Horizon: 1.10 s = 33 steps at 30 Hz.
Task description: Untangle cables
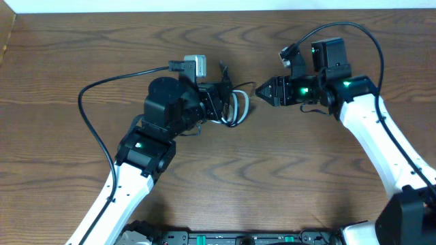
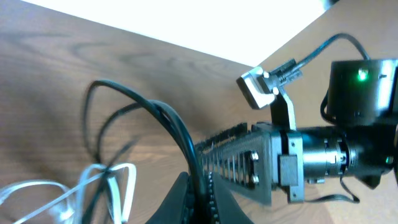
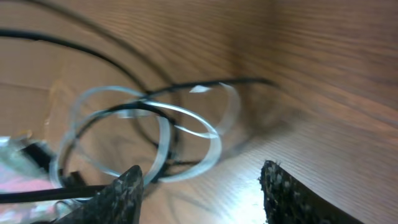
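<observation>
The white cable (image 1: 240, 109) hangs in small loops above the wooden table, tangled with the thin black cable (image 1: 225, 80). My left gripper (image 1: 223, 97) sits over the left side of the tangle. In the left wrist view its jaws (image 2: 200, 190) are shut on the black cable (image 2: 177, 127), and the white cable (image 2: 109, 183) lies to the left. My right gripper (image 1: 259, 90) points left, just right of the loops. In the right wrist view its fingers (image 3: 202, 186) are open and empty, with the white loops (image 3: 158, 127) and the black cable (image 3: 211, 84) just ahead.
A thick black robot wire (image 1: 92, 116) curves across the table left of the left arm. Another (image 1: 354, 28) arcs over the right arm. The table's far edge (image 1: 204, 7) runs along the top. The right arm's finger (image 2: 249, 158) is close beside the left jaws.
</observation>
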Each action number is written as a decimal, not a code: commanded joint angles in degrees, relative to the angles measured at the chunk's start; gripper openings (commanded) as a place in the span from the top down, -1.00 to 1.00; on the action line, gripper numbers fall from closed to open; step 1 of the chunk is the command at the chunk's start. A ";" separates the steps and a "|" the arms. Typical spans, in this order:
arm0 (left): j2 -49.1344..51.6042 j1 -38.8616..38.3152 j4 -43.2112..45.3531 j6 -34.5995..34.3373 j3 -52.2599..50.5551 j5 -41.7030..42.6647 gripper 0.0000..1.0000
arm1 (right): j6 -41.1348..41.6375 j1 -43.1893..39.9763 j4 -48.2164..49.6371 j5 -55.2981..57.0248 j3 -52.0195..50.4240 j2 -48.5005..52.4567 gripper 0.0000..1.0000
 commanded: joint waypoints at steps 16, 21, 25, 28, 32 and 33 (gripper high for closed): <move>-1.97 0.09 7.48 -7.85 1.14 4.00 0.85 | 15.80 13.07 5.11 16.68 0.07 12.66 -0.14; -1.97 1.62 4.87 -7.82 1.14 3.98 0.85 | 12.90 7.34 3.72 13.38 0.09 7.10 -0.23; -1.90 1.70 4.22 -7.80 1.14 3.96 0.85 | 10.14 4.63 3.28 5.62 0.11 4.52 -0.26; -1.90 1.70 4.26 -7.80 1.14 3.91 0.85 | 7.37 6.47 4.44 0.72 0.07 4.63 -0.30; -1.90 1.70 4.31 -7.80 1.14 3.67 0.85 | 9.01 9.86 5.07 4.74 0.07 5.75 -0.27; -1.90 1.70 4.28 -7.82 1.14 3.48 0.85 | 11.13 10.95 5.05 6.93 0.07 6.29 -0.25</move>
